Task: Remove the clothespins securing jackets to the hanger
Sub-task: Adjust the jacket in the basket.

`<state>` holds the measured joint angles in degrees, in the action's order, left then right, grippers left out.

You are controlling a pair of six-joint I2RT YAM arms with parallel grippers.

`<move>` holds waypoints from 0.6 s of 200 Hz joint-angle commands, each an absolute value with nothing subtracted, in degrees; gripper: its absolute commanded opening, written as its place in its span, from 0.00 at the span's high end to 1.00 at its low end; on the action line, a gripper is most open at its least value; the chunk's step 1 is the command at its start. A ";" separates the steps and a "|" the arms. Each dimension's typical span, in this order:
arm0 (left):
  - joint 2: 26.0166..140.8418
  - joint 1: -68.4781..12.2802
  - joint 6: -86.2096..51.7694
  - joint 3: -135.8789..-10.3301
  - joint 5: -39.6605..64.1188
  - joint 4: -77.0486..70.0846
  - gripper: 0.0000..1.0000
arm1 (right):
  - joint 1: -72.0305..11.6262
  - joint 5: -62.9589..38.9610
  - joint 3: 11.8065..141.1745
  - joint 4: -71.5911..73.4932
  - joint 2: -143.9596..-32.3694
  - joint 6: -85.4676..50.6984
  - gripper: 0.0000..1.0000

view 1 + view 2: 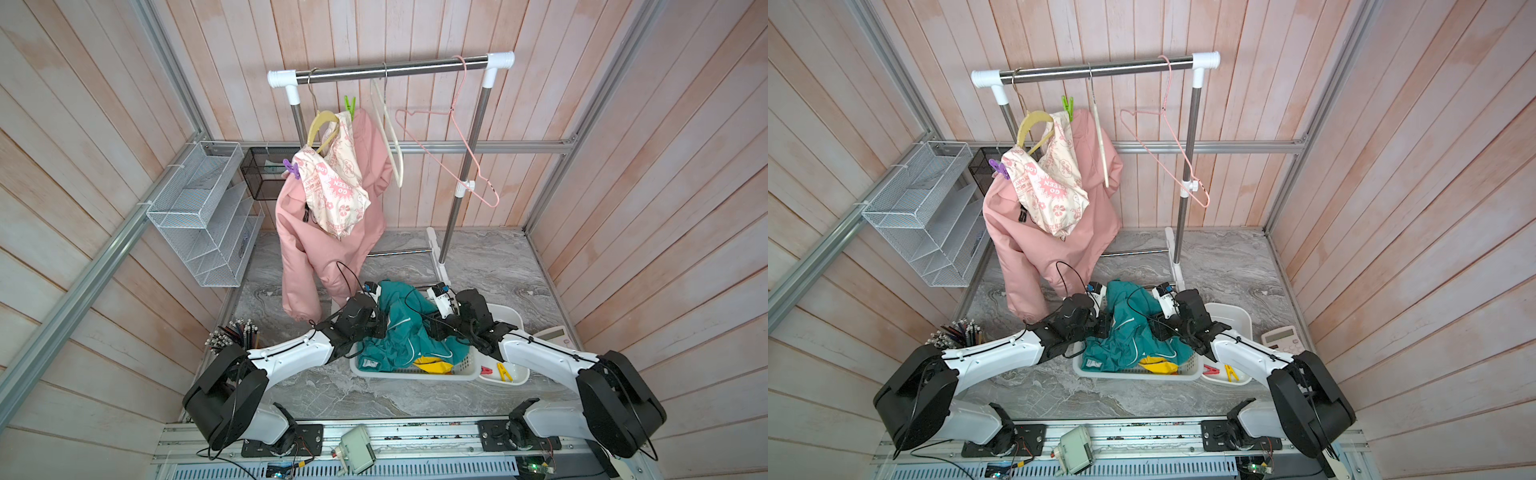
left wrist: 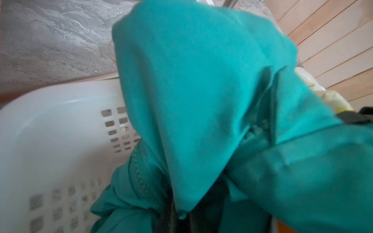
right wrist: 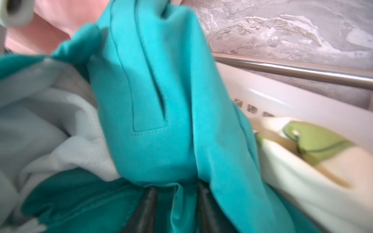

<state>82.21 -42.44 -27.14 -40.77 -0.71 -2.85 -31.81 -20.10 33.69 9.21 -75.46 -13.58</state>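
Observation:
A pink jacket [image 1: 332,245] [image 1: 1050,245] hangs on a yellow hanger [image 1: 322,124]. A green clothespin [image 1: 350,104] [image 1: 1067,106] and a purple clothespin [image 1: 292,168] [image 1: 999,168] clip it there. A teal jacket [image 1: 399,332] [image 2: 191,80] lies heaped in a white basket [image 1: 415,376], over a yellow jacket [image 1: 432,365]. My left gripper [image 1: 382,322] [image 2: 182,218] is shut on a fold of the teal jacket. At that jacket's other side, my right gripper [image 1: 432,328] [image 3: 176,193] is open, its fingers apart with loose teal cloth between them.
A red clothespin [image 1: 486,370] and a yellow clothespin [image 1: 504,371] lie in a small white bin [image 1: 519,320]. A white hanger [image 1: 390,137] and a pink wire hanger [image 1: 461,137] hang bare on the rack bar [image 1: 390,68]. Pencils [image 1: 232,334], a calculator [image 1: 555,334], a wire shelf [image 1: 203,212].

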 commanded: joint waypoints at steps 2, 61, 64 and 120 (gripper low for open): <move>83.35 -44.45 -27.70 -38.42 -4.45 2.43 0.87 | -30.35 -15.31 34.95 4.64 -73.65 -13.58 0.53; 89.21 -45.97 -27.69 -39.07 -6.81 3.35 0.87 | -30.10 -15.76 40.07 6.93 -70.23 -15.99 0.45; 89.36 -45.99 -27.78 -38.99 -6.97 3.34 0.87 | -30.13 -15.74 40.29 7.20 -70.08 -16.19 0.45; 89.10 -46.14 -27.86 -37.92 -8.70 2.62 0.87 | -30.14 -14.06 41.90 15.24 -70.30 -20.20 0.38</move>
<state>86.74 -46.09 -27.66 -41.08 -8.01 -5.56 -30.28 -16.21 39.09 11.46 -68.88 -17.98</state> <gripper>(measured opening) 0.134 0.607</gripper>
